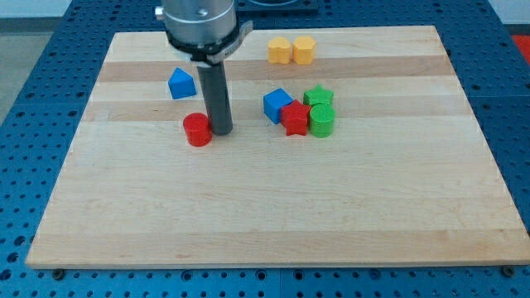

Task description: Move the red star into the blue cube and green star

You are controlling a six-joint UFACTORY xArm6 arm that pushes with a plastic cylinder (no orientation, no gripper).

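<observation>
The red star point(295, 117) lies right of the board's middle, touching the blue cube point(277, 104) on its upper left and the green star point(319, 98) on its upper right. A green cylinder point(321, 121) touches the red star's right side. My tip point(222, 130) rests on the board well to the left of this cluster, right beside a red cylinder point(197, 130) on its left.
A blue house-shaped block point(181, 84) sits at the upper left of the wooden board point(265, 207). Two yellow blocks point(291, 50) stand side by side near the top edge. Blue pegboard surrounds the board.
</observation>
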